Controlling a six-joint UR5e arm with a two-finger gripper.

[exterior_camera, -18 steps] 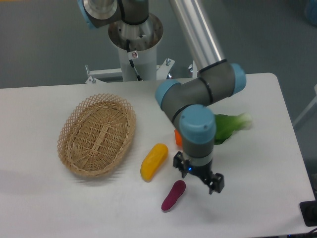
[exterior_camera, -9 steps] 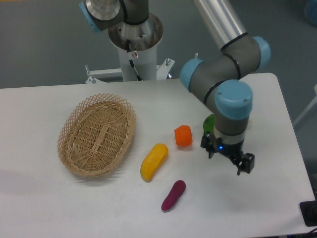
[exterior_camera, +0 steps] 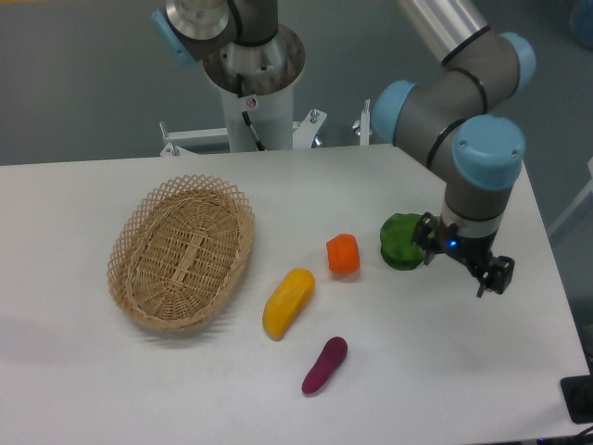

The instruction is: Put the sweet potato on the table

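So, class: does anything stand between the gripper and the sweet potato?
Nothing visible does. The gripper hangs at the right; the sweet potato lies alone on the table, with bare tabletop between them.

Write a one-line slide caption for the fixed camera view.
Sweet potato lies on the white table near the yellow vegetable, while the gripper hangs empty off to the right.

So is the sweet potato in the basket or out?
Out: the sweet potato lies on the table, apart from the basket.
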